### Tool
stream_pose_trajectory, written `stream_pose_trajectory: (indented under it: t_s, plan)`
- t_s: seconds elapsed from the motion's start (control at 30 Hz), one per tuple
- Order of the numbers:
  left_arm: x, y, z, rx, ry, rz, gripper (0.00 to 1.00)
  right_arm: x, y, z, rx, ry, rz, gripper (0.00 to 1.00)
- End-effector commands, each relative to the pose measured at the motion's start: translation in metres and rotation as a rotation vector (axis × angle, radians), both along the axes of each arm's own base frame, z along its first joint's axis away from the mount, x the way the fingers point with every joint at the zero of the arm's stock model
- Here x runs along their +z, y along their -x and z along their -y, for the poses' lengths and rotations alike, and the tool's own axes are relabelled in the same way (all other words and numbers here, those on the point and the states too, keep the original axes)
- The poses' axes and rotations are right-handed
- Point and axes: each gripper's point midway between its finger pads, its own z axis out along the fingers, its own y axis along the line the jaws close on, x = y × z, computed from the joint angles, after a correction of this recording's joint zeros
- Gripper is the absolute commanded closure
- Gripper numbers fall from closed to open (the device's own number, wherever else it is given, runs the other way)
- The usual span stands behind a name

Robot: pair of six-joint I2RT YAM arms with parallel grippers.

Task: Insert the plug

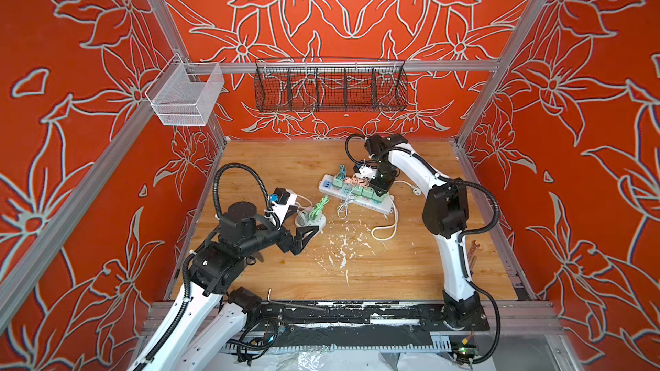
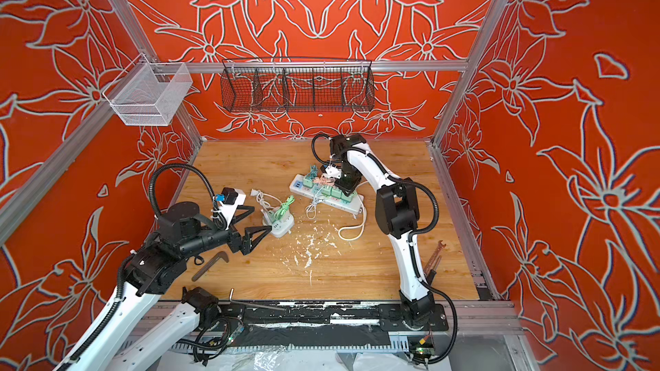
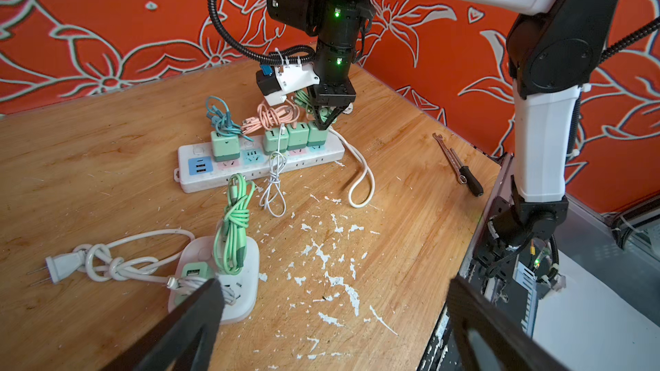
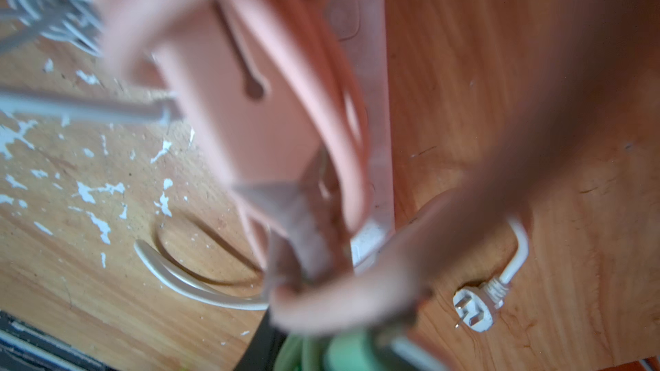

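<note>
Left wrist view: green plug (image 3: pixel 316 136) stands upright in the end socket of the power strip (image 3: pixel 214 182) on the worktop (image 3: pixel 410 244). Right fingers (image 3: pixel 326 115) are drawn together, tips touching its top. Left fingers (image 3: pixel 200 315) are spread wide and empty. I judge the plug light, rigid and slick, so I would grip its flat sides and press straight down.

A blurred pink cable (image 4: pixel 335 76) is hiding most of the strip (image 4: pixel 373 237); the frame edge is cropping the plug (image 4: pixel 346 355).

Power strip (image 3: pixel 250 173) crowded: green chargers (image 3: pixel 298 135) side by side, cable bundles (image 3: pixel 275 115) overhead. Front worktop (image 1: pixel 393 269) open. White cord loop (image 4: pixel 193 290), small extension socket (image 3: pixel 248 290) flank middle.
</note>
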Motion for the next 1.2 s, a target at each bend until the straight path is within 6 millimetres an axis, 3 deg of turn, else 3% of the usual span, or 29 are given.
stream_pose_trajectory:
  t_s: [0.0,0.17,0.47,0.53,0.6,0.7,0.93,1.03,1.17]
  plan:
    - [-0.003,-0.004,-0.002,0.014,-0.004,0.006,0.03,0.031,-0.008,-0.012,-0.002,-0.097,0.072,0.62]
    - [-0.004,-0.005,-0.003,0.018,-0.004,0.004,0.03,0.046,-0.001,-0.013,0.012,-0.123,0.092,0.46]
    - [-0.005,-0.010,-0.010,0.075,-0.018,0.013,0.03,0.073,0.005,-0.004,-0.001,-0.139,0.190,0.35]
    - [-0.008,-0.017,-0.016,0.123,-0.032,0.012,0.03,0.080,0.004,-0.002,-0.018,-0.149,0.234,0.24]
    - [-0.011,-0.027,-0.026,0.194,-0.061,0.010,0.03,0.085,0.005,0.003,-0.041,-0.157,0.270,0.03]
    - [-0.015,-0.043,-0.043,0.314,-0.119,0.021,0.03,0.094,0.004,0.012,-0.094,-0.170,0.355,0.03]
    - [-0.027,-0.087,-0.083,0.605,-0.217,0.034,0.03,0.095,0.002,0.054,-0.336,-0.184,0.519,0.03]
    - [-0.036,-0.107,-0.101,0.724,-0.262,0.056,0.03,0.087,0.001,0.083,-0.464,-0.170,0.577,0.03]
    - [-0.061,-0.135,-0.141,0.919,-0.278,0.025,0.03,0.070,0.004,0.124,-0.648,-0.138,0.616,0.02]
